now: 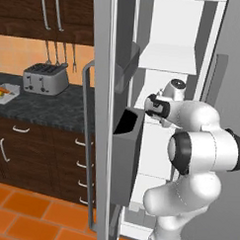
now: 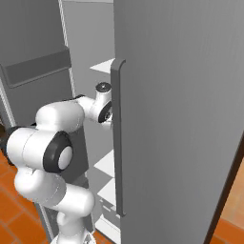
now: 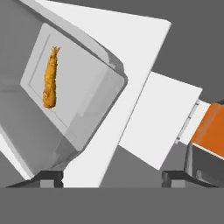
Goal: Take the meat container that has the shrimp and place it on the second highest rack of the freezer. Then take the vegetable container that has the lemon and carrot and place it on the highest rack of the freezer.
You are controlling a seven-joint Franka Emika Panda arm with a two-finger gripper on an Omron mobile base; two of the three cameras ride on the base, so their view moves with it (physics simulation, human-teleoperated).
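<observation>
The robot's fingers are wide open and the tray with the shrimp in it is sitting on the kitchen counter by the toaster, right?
Not quite. The fingers are open, but the tray with the shrimp sits on a white shelf inside the freezer, as the hand view shows. The tray near the toaster in the left base view is a different one.

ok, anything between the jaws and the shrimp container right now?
Nothing visible. In the hand view the container with the shrimp lies on a white freezer shelf just ahead of the open jaws, with no object between them.
</observation>
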